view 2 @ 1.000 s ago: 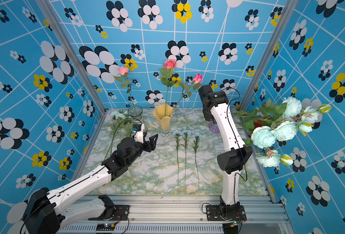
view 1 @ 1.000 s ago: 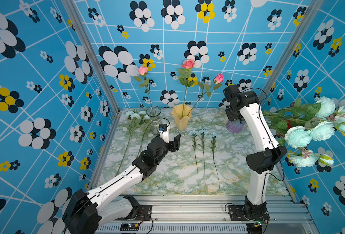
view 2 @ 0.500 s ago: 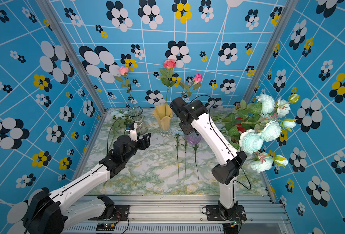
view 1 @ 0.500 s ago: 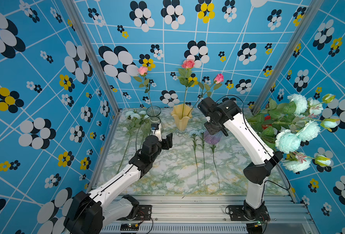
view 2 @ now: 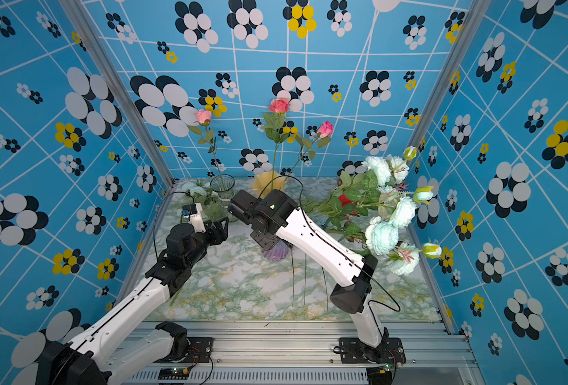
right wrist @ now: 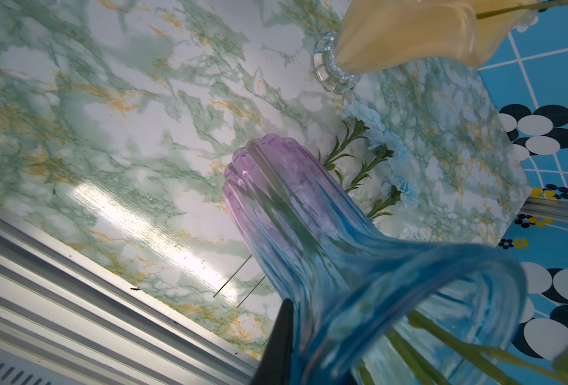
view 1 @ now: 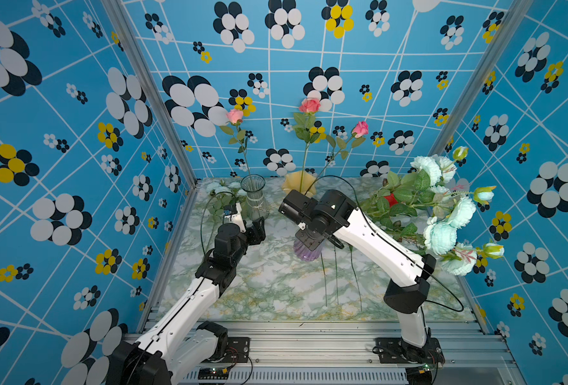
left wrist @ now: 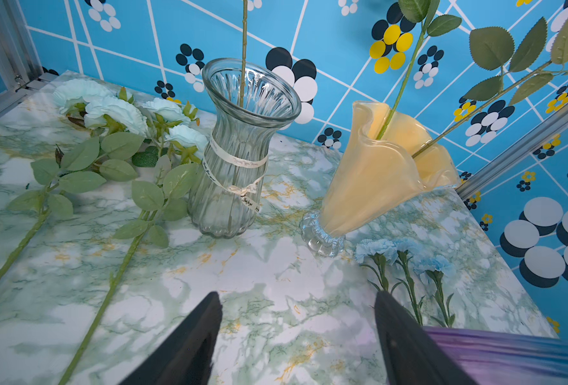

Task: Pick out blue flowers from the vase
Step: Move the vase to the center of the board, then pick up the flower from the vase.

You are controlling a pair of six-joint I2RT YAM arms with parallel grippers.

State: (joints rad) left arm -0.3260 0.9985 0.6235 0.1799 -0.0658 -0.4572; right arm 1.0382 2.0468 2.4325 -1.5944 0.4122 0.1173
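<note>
Right end effector [view 1: 310, 239] grips the tilted purple-blue vase [view 1: 306, 254].
Mint-blue peony sprays [view 1: 442, 233] stick out of it to the right; three blue carnations [left wrist: 379, 250] lie on the tabletop [view 1: 276, 283] in the middle. Left end effector [view 1: 257, 228] stands wide, near the clear vase [view 1: 254, 196].

- right gripper [view 2: 266, 240] is clamped on a purple ribbed glass vase [view 2: 277, 252], tipped over so the big mint-blue peony sprays [view 2: 387, 213] poke out sideways
- three thin green flower stems [view 2: 305, 283] lie flat on the green-white marbled table [view 2: 236, 286]
- left gripper [view 2: 222, 228] hovers, jaws apart, near a clear ribbed glass vase [view 2: 223, 190]
</note>
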